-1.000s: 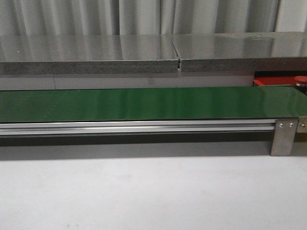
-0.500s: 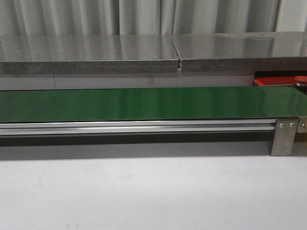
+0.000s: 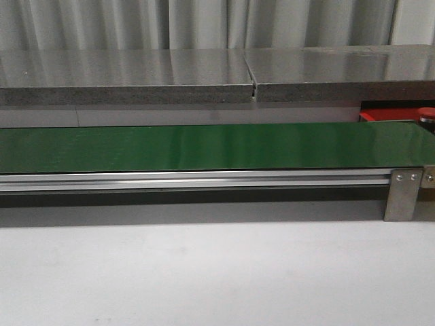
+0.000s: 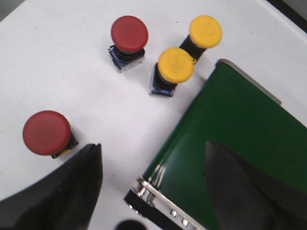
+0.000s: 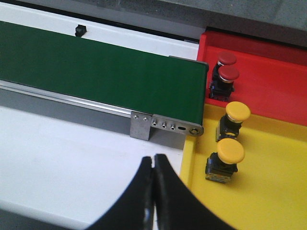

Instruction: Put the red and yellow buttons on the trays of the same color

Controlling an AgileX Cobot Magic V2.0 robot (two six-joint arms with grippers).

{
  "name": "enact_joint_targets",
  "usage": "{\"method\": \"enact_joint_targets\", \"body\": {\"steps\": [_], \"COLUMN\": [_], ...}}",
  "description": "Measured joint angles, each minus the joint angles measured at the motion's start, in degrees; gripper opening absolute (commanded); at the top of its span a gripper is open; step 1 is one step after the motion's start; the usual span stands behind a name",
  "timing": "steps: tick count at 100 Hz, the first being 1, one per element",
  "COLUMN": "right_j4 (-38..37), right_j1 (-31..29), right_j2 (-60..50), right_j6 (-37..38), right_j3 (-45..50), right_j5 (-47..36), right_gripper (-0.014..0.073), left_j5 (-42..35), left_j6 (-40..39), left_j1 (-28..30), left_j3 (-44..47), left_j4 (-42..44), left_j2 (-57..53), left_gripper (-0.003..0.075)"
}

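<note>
The long dark green belt (image 3: pixel 204 146) runs flat and glossy across the front view on a brushed aluminium rail (image 3: pixel 197 180), with the smooth white counter (image 3: pixel 204 272) before it. At its 3 o'clock end a sliver of the bright red plastic tray (image 3: pixel 389 114) and one red cap (image 3: pixel 426 113) peek out. Against the earlier front pictures nothing has visibly shifted.

In the left wrist view four buttons stand on the counter just off the belt's rounded end: two round red-domed buttons (image 4: pixel 129 32) (image 4: pixel 47 132) and two yellow-domed buttons (image 4: pixel 175 64) (image 4: pixel 206 31), each a glossy mushroom cap over a dark cylindrical base. They are seen almost from above, so their long axes point toward the camera. The left gripper's (image 4: pixel 153 191) black fingers (image 4: pixel 72 191) are spread wide, holding nothing.

In the right wrist view two red buttons (image 5: pixel 227 59) (image 5: pixel 229 73) stand upright, touching, in the red tray beside the belt's end. Two yellow buttons (image 5: pixel 238 111) (image 5: pixel 230 152) stand upright, apart, in the flat yellow tray (image 5: pixel 268 191) adjoining it. The right gripper's (image 5: pixel 153 167) fingers are pressed together, empty.
</note>
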Motion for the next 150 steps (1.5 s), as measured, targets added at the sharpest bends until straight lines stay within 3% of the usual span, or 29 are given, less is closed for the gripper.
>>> {"method": "enact_joint_targets", "body": {"steps": [59,108,115,135,150], "right_j4": [0.00,0.00,0.00,0.00,0.00], "right_j1": [0.00,0.00,0.00,0.00,0.00], "right_j2": [0.00,0.00,0.00,0.00,0.00], "right_j6": [0.00,0.00,0.00,0.00,0.00], "right_j3": [0.00,0.00,0.00,0.00,0.00], "right_j5": [0.00,0.10,0.10,0.10,0.10], "right_gripper": [-0.0121,-0.0121,-0.0121,-0.0121,-0.0121], "left_j5": [14.54,15.84,15.48,14.88,14.88], "left_j6": [-11.84,-13.41,-13.41,-13.41,-13.41], "left_j1": [2.43,2.12,1.83,0.79,0.70], "left_j3": [-36.67,-40.85,-40.85,-40.98,-40.98], "left_j4": [0.21,0.21,0.21,0.10,0.10], "left_j2": [32.42,39.71,39.86,39.86,39.86], "left_gripper": [0.0440,0.0436,0.0391,0.0171,0.0118]}}
